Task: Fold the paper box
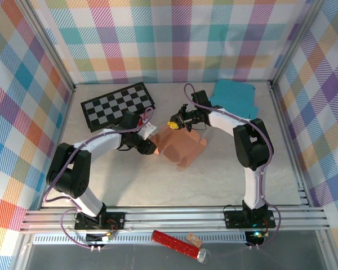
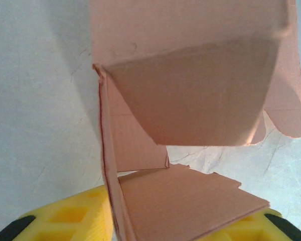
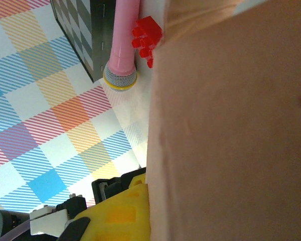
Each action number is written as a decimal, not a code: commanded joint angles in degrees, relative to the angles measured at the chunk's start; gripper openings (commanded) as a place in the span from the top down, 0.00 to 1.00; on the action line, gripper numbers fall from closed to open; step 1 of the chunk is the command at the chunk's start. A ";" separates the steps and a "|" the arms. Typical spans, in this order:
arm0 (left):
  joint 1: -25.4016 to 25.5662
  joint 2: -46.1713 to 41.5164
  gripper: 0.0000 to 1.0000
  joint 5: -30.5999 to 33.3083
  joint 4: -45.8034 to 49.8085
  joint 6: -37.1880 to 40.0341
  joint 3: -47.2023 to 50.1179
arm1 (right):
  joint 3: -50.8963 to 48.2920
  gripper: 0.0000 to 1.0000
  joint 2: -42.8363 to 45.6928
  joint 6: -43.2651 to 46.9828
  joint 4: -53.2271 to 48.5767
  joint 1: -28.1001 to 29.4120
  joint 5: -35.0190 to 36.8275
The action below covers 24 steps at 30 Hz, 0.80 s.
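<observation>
From above: mid-fold by the look of it, with the paper box (image 1: 183, 147) part-erected on the tabletop (image 1: 129, 180), just off the near right corner of the checkered board (image 1: 118, 106). Met from the board's side by the left gripper (image 1: 152, 148) and from farther right of the board by the right gripper (image 1: 173, 125). Well to the board's right, a teal sheet (image 1: 234, 97), untouched. From the left wrist: looking along the box (image 2: 190, 90), walls raised, one loose flap lying across the yellow left fingers (image 2: 65, 218). Part spread, astride the box's nearest corner; cannot tell whether squeezing or merely cradling. From the right wrist: a tan wall of the box (image 3: 231, 125) running flush along the inner face of the yellow right fingers (image 3: 120, 211). Pressed together, seemingly pinching that wall edge-on. Beyond, just beside the board (image 3: 75, 30), a pink microphone (image 3: 121, 45) and a red brick (image 3: 146, 35). Step in hand, as a judgement: holding the walls square while closing the loose end flaps. Next move likely calls for steadying with the right pinch, swinging the loose flap inward with the left, and tucking its tab home without creasing the thin card or dragging the box toward the board.
</observation>
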State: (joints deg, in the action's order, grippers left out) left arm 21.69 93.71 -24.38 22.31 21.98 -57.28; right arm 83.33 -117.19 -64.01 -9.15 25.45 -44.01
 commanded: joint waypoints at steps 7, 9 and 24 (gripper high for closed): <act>1.94 1.72 0.63 -0.76 -0.98 0.14 -2.69 | -2.01 1.00 -1.53 -1.80 7.64 -0.32 -0.11; 2.29 1.73 0.63 -0.44 -1.40 -0.39 -2.50 | -3.00 1.00 -1.51 -2.43 9.79 -0.31 -0.11; 2.69 3.06 0.62 0.83 -2.92 -4.60 -3.63 | -11.25 1.00 0.90 -6.44 25.33 -0.32 1.21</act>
State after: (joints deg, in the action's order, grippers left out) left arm 23.62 96.16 -22.90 20.69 18.63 -59.20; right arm 73.12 -117.56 -69.60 12.62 25.28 -43.86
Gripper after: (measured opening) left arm 0.381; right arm 0.067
